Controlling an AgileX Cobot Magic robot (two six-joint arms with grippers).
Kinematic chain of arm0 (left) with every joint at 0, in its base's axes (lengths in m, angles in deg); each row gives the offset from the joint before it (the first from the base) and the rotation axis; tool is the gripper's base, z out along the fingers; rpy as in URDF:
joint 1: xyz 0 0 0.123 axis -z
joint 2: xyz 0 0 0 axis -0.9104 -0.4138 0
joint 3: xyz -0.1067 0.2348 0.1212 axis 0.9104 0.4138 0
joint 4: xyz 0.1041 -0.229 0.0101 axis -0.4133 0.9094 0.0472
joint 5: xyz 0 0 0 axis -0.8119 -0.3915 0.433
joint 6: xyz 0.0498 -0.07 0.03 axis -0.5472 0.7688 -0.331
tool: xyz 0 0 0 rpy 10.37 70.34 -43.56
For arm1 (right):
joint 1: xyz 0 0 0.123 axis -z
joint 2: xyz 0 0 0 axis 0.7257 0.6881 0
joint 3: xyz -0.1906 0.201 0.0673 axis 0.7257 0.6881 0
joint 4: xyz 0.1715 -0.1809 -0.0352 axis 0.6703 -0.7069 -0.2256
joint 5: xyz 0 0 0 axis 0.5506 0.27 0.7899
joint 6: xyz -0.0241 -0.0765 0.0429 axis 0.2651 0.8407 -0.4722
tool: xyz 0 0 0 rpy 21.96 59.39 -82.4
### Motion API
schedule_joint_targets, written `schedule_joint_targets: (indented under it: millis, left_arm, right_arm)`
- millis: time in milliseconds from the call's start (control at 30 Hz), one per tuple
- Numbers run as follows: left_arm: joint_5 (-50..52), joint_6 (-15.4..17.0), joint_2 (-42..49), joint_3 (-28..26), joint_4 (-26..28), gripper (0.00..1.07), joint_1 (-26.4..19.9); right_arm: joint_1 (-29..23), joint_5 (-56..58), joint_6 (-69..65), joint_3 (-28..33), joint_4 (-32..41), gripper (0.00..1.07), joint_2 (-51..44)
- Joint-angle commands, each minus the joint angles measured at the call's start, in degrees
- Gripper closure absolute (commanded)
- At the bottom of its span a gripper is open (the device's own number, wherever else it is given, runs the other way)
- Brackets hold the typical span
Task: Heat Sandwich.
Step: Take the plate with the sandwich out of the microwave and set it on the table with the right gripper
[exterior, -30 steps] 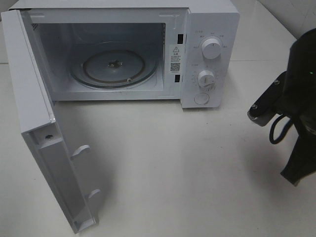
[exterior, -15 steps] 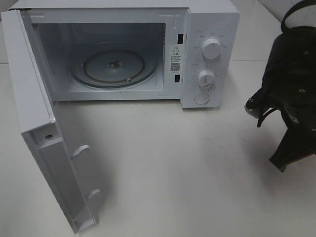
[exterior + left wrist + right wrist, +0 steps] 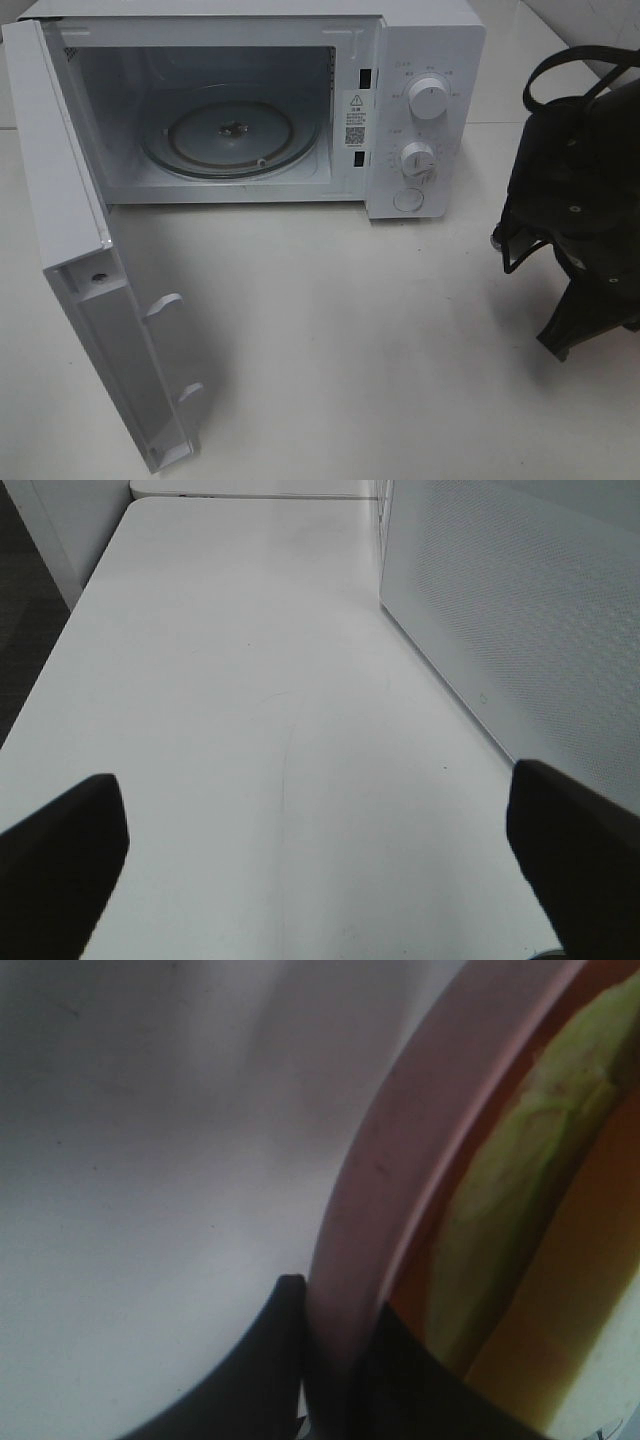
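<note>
Right claw is pinched onto the pink plate rim, sandwich sitting just past its fingers. Left claw hangs wide open over bare bench, holding nothing.

Right tool clamped on pink plate rim; left tool fingers spread wide

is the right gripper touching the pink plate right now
Touching. The right wrist view shows the right gripper with its dark fingers closed on either side of the pink plate rim, no gap visible.
</note>
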Motion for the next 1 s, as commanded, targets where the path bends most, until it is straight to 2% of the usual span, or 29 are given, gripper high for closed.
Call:
schedule_joint_targets:
  millis: [33,533,1000]
  left_arm:
    - [0.57,0.00,0.52,0.06,0.00,0.09,-0.17]
    - [0.57,0.00,0.52,0.06,0.00,0.09,-0.17]
    - [0.57,0.00,0.52,0.06,0.00,0.09,-0.17]
  right_arm:
    - [0.29,-0.17,-1.38,-0.29,-2.12,1.06,1.83]
    - [1.66,-5.04,-3.09,-0.29,-1.83,1.05,7.39]
    - [2.98,-10.08,-3.50,-0.29,-1.83,1.04,7.62]
